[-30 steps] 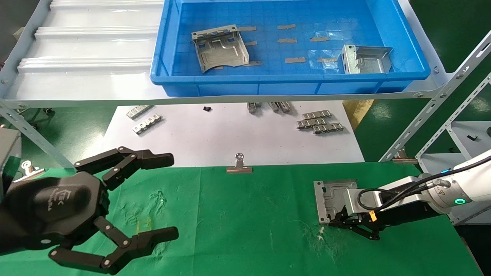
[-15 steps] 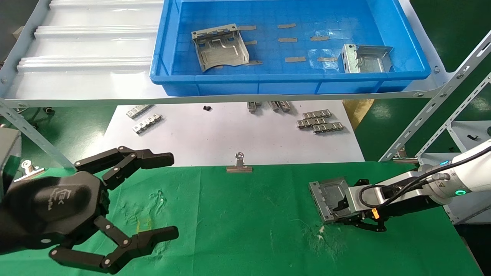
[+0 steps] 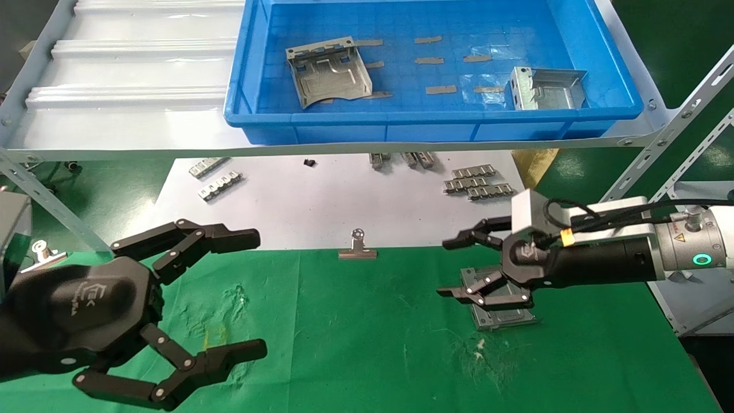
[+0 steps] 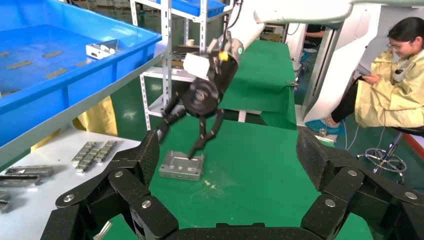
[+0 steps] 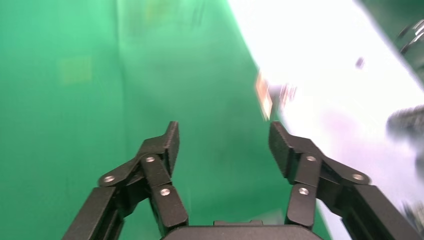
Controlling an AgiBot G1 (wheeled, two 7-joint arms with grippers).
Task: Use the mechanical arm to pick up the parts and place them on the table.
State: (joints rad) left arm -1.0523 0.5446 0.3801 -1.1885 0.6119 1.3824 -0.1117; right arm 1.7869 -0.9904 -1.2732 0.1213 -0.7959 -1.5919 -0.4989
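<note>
One shiny grey part (image 3: 500,314) lies flat on the green table (image 3: 373,338), right of centre. My right gripper (image 3: 447,268) hangs just above its left edge, open and empty, fingers spread. In the left wrist view that part (image 4: 181,166) lies under the right gripper (image 4: 176,144). The right wrist view shows the open right gripper (image 5: 225,142) over green cloth (image 5: 75,125). Two more parts (image 3: 330,71) (image 3: 547,89) lie in the blue bin. My left gripper (image 3: 257,292) is open and empty at the lower left, and its own view shows it open (image 4: 230,155).
The blue bin (image 3: 436,123) stands on a pale ribbed shelf (image 3: 132,69) at the back. Below it, a white sheet (image 3: 321,212) holds ridged clip strips (image 3: 476,182). A binder clip (image 3: 357,248) sits at the cloth's far edge. A seated person (image 4: 390,85) is beyond the table.
My right gripper has opened and let go of the part, then risen and turned to point left. The part now lies flat on the green table. The left arm has not moved.
</note>
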